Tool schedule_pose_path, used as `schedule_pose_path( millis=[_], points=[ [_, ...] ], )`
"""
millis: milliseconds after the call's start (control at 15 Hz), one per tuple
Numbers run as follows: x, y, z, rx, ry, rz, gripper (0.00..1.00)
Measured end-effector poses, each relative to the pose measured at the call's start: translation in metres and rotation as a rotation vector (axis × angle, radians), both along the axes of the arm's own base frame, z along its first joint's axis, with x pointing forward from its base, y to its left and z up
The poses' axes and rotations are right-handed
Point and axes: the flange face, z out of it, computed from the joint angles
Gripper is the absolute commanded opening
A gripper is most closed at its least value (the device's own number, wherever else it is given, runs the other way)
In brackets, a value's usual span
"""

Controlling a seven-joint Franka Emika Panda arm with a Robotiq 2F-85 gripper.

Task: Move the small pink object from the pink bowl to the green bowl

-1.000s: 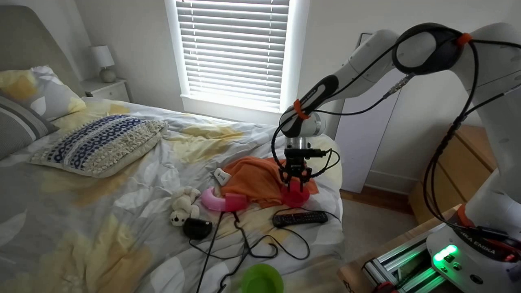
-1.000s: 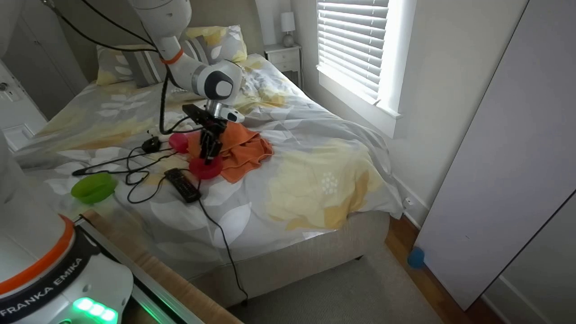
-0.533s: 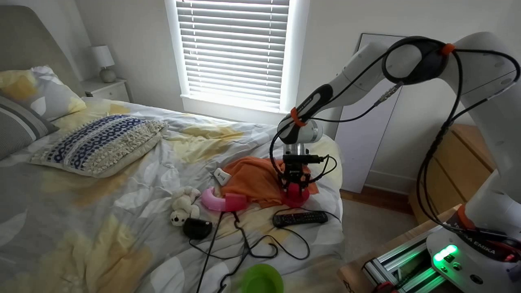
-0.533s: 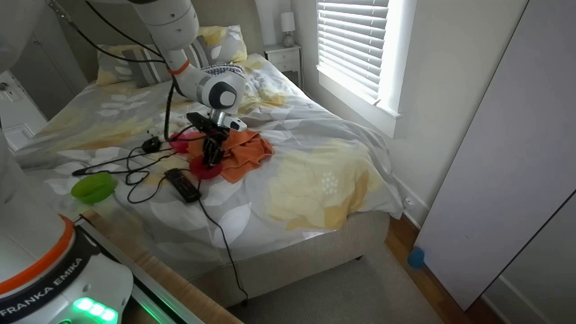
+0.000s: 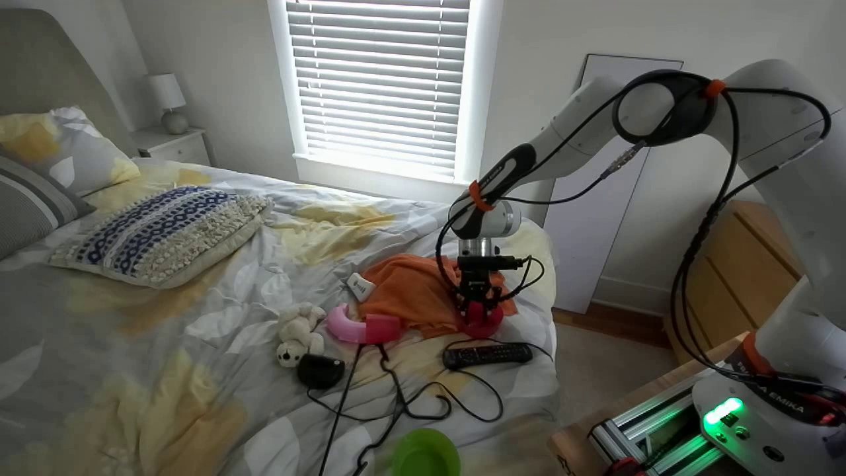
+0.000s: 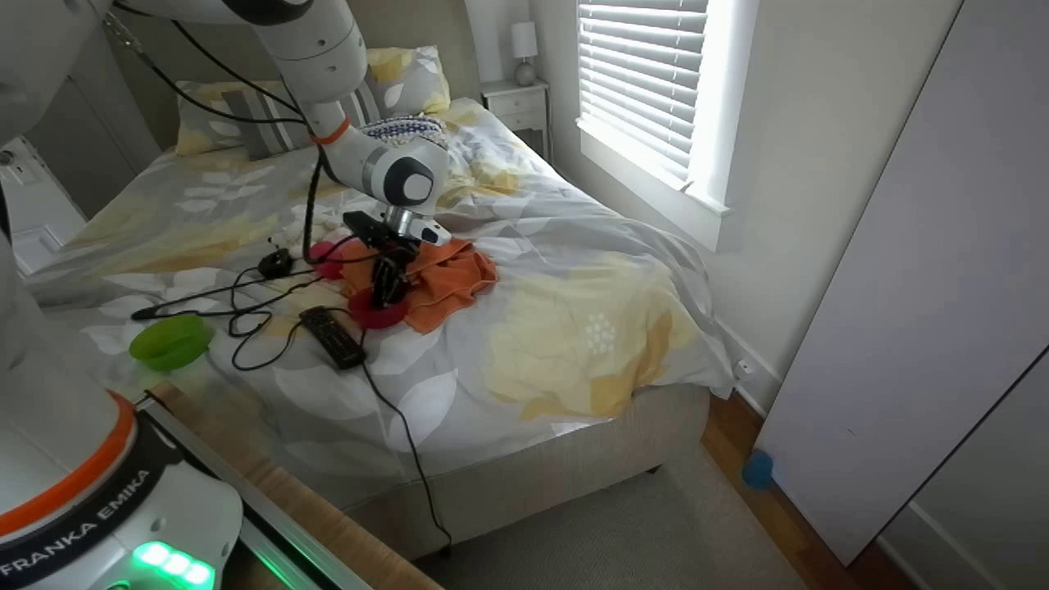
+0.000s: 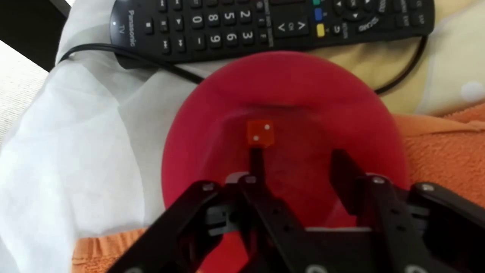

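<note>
The small pink object shows as a reddish-orange cube point(image 7: 260, 132) with white dots, on the floor of the pink bowl point(image 7: 284, 76) in the wrist view. The pink bowl also shows in both exterior views point(image 5: 489, 328) point(image 6: 377, 317). My gripper point(image 7: 298, 153) is open, with its fingers down in or just over the bowl. The left fingertip lies right by the cube's near edge; I cannot tell if they touch. The cube is not between the fingers and is hidden in the exterior views. The green bowl point(image 5: 426, 453) stands apart, also seen in an exterior view point(image 6: 172, 342).
A black remote point(image 7: 227, 34) with a cable lies right beside the pink bowl. An orange cloth point(image 5: 410, 297) lies against the bowl's other side. A pink curved item point(image 5: 357, 328), a white plush toy point(image 5: 301, 334), a black hanger point(image 5: 396, 396) and a black device point(image 5: 320, 371) lie on the bed.
The arm has lowered, bringing the open gripper down to the pink bowl. The pink bowl has shifted very slightly. The green bowl has not moved.
</note>
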Motion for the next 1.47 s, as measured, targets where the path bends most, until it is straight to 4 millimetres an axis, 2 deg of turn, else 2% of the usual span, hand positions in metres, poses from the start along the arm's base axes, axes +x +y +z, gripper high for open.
schedule_pose_path(
  millis=[533, 733, 867, 1067, 1267, 1467],
  points=[
    [-0.007, -0.002, 0.008, 0.005, 0.003, 0.020, 0.52],
    [-0.015, -0.005, 0.015, 0.009, 0.005, 0.036, 0.53],
    [-0.020, -0.009, 0.019, 0.007, 0.009, 0.040, 0.58],
    [-0.025, -0.012, 0.023, 0.008, -0.010, 0.043, 0.57],
    [-0.029, -0.014, 0.021, 0.011, -0.007, 0.053, 0.51],
    [-0.032, -0.014, 0.017, 0.013, -0.001, 0.058, 0.40]
  ],
)
